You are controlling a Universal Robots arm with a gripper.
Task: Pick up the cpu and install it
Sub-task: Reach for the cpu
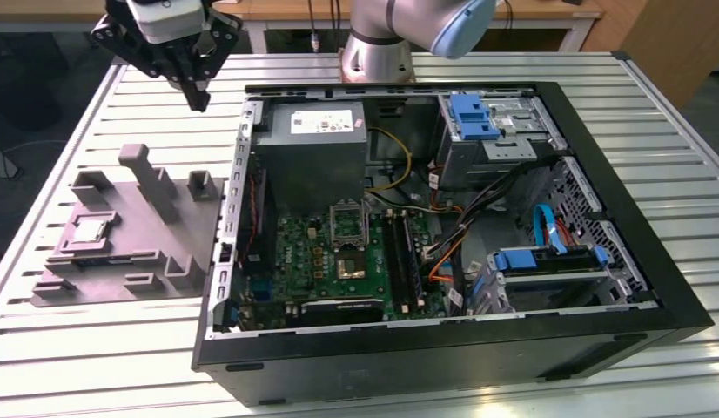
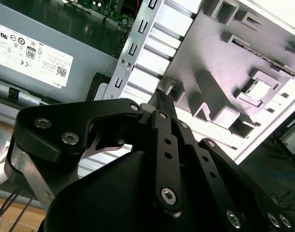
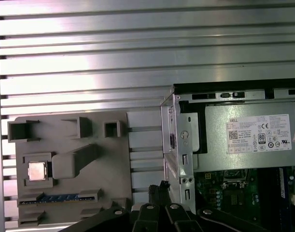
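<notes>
The cpu is a small silver square lying flat in a recess of the grey plastic fixture, on the table at the exterior view's left. Both wrist views look down on the cpu in its pocket. My gripper hangs high above the table between the fixture's far end and the open computer case, well away from the cpu. Its black fingers meet at one tip, shut on nothing. The motherboard's silver-framed socket lies inside the case.
The open black computer case takes up the middle and right of the slatted metal table. Inside are a grey power supply, drive bays with blue tabs and loose cables. Upright blocks stand on the fixture.
</notes>
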